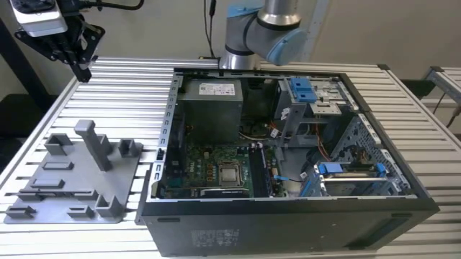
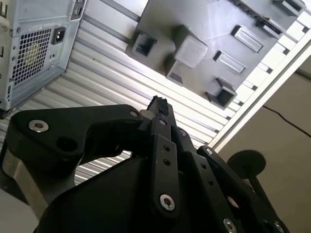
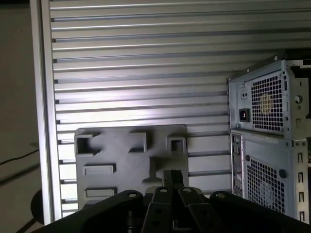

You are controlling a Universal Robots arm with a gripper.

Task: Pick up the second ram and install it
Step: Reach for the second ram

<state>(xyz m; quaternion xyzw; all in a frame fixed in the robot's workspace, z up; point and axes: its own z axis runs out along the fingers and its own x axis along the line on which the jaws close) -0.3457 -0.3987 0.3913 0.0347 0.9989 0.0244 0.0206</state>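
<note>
My gripper (image 1: 83, 74) hangs high over the table's far corner at the exterior view's left, its black fingers drawn together to a point with nothing between them. In both wrist views the closed fingertips (image 2: 158, 104) (image 3: 172, 175) hover well above the grey holder tray (image 1: 72, 189) (image 2: 214, 29) (image 3: 126, 160). Most of the tray's blocks and pockets stand bare. The second ram is in the tray's holders, near its front. The green motherboard (image 1: 216, 162) lies in the open computer case (image 1: 288, 216), with long black slots (image 1: 260, 170) beside the processor socket.
The case's rear panel with fan grilles shows in both wrist views (image 2: 29, 48) (image 3: 267, 136). The arm's base (image 1: 259, 38) stands behind the case. A ribbed metal table (image 1: 122, 108) runs under everything, its edge close by the tray. A tall grey post (image 1: 94, 143) rises from the tray.
</note>
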